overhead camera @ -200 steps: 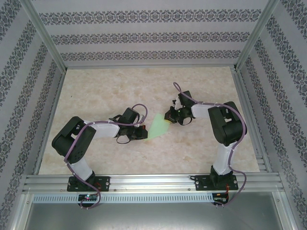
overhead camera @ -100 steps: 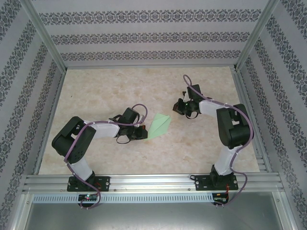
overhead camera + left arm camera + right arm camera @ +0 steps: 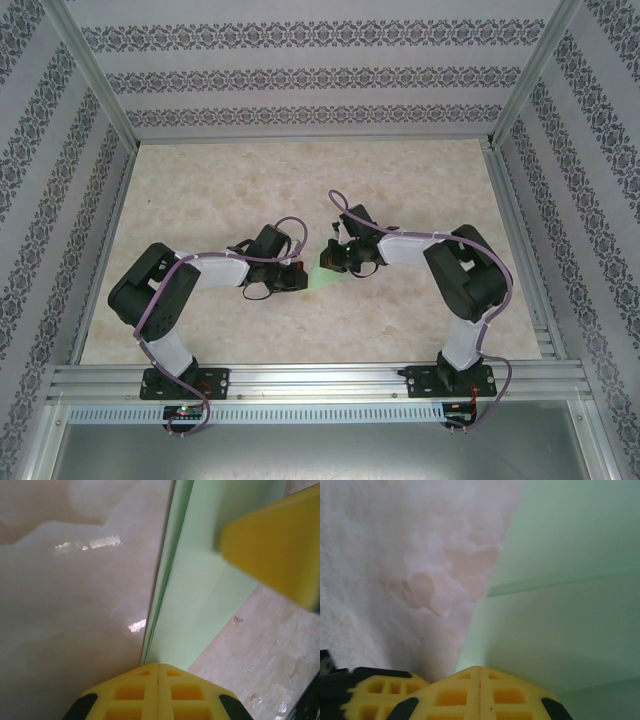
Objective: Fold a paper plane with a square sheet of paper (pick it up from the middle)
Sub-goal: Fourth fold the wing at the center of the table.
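Where the two arms meet on the desk [image 3: 220,190], the paper plane [image 3: 323,278] lies flat. It is pale green and plain, with stacked layers along one folded edge and one crease across its face. Long axis runs near-left to far-right. It tapers toward the left claw [image 3: 298,277]; far end hidden under the right claw [image 3: 334,262]. Both claws fully closed, tips at the paper; pinched or merely pressed, cannot tell.

No lettering legible; wallpaper [image 3: 300,78] bears ornament (no words).
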### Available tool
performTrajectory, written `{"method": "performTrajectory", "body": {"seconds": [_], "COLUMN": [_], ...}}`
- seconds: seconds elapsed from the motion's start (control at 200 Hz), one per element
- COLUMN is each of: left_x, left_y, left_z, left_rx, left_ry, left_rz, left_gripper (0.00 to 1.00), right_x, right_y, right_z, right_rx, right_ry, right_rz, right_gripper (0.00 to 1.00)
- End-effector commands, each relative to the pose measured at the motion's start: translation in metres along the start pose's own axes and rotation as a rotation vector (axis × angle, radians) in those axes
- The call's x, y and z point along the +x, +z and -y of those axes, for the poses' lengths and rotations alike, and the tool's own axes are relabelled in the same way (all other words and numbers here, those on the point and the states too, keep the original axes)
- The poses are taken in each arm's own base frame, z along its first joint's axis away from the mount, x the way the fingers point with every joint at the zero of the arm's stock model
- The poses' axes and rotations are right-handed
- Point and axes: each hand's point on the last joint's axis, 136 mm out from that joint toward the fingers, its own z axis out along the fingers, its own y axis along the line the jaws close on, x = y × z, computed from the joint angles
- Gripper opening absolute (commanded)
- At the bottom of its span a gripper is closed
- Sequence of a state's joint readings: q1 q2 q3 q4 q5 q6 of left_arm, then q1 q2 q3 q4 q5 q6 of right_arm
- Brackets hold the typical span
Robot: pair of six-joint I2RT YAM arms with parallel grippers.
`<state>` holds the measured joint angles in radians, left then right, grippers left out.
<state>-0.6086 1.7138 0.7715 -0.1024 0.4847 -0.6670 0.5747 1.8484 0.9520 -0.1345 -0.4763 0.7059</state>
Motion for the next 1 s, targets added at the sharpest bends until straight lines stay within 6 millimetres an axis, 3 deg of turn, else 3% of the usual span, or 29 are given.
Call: {"method": "performTrajectory", "body": {"seconds": [0.0,0.295,0.58,0.724,0.874,0.994], "left_x": [0.033,0.048,0.06,0.035,-0.006,-0.03], "left_y": [0.005,-0.005,-0.02,-0.029,-0.046,-0.055], "left_z": [-0.041,-0.034,-0.03,-0.011,0.014,0.025], "left_rx": [-0.14,-0.104,-0.097,-0.083,-0.073,-0.068], "left_ry": [-0.08,-0.037,0.006,0.033,0.067,0.077], "left_rz": [-0.116,-0.173,-0.201,-0.122,0.024,0.114], "left_gripper": [0.0,0.0,0.0,0.01,0.09,0.19], "right_x": [-0.01,-0.001,-0.001,-0.015,-0.039,-0.049], "right_y": [0.006,0.015,0.015,0.002,-0.031,-0.055], "right_z": [-0.003,0.04,0.042,0.017,-0.023,-0.025], "right_rx": [-0.001,0.141,0.149,0.094,0.015,0.036], "right_ry": [0.008,0.084,0.087,0.055,0.026,0.061], "right_rz": [0.015,-0.031,-0.038,-0.003,0.111,0.203], "right_gripper": [0.04,0.04,0.04,0.08,0.21,0.35]}}
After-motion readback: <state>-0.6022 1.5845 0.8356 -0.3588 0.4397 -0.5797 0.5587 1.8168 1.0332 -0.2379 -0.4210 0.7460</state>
